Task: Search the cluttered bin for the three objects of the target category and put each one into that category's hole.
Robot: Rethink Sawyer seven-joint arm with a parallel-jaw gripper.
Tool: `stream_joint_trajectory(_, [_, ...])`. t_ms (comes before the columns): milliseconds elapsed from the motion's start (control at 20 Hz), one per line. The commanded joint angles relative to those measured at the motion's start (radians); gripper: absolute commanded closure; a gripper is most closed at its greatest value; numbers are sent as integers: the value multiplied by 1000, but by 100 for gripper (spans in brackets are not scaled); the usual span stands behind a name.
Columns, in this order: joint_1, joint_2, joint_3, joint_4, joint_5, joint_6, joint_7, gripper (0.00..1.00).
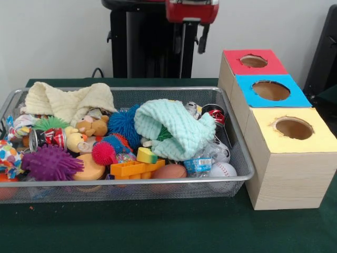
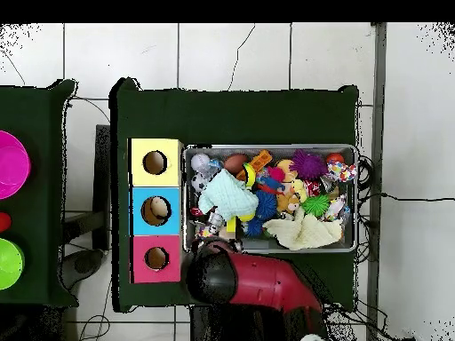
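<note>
Progress nil, judging by layout: mint-green cloth (image 1: 174, 129), cream cloth (image 1: 68, 100) and dotted cloth (image 1: 9, 158) all lie in the bin (image 1: 231, 145). Yellow-topped hole (image 1: 294, 128) shows nothing inside. Claw (image 1: 200, 39) hangs drawn back behind the bin; spread open. All three placements remain.

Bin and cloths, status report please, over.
Gripper drawn back, jaws open. Mint-green cloth, cream cloth and dotted cloth lie in the bin. Yellow hole empty. Spiky balls and toys crowd the cloths.
</note>
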Motion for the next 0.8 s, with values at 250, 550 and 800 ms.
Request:
stream_joint_trajectory(250, [-193, 221, 257, -213, -185, -111, -129, 0])
stream_joint_trajectory(550, [-240, 214, 272, -210, -237, -122, -68, 0])
stream_joint_trajectory(800, [-277, 221, 277, -236, -283, -134, -54, 0])
